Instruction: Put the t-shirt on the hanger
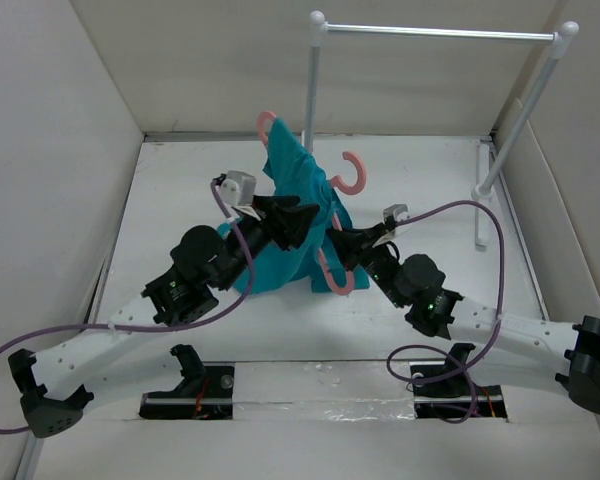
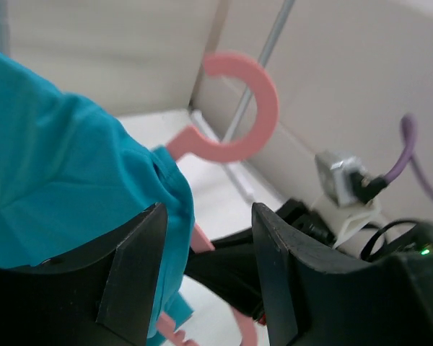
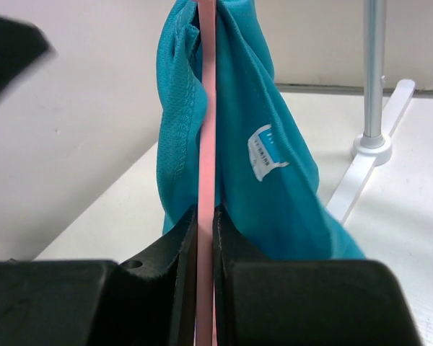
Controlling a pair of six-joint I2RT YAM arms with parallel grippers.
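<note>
Clenching hanger in right gripper, held it by its near arm, hook jutting right, shirt draped over its far-left arm. Had left gripper released, fingers spread, one touching shirt's near side.

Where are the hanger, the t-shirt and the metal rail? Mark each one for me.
hanger [image 2: 267, 108]: left wrist view, on the curve of its hook.
t-shirt [image 3: 263, 151]: right wrist view, on its white label.
metal rail [image 1: 440, 33]: top external view, on its horizontal bar.
</note>
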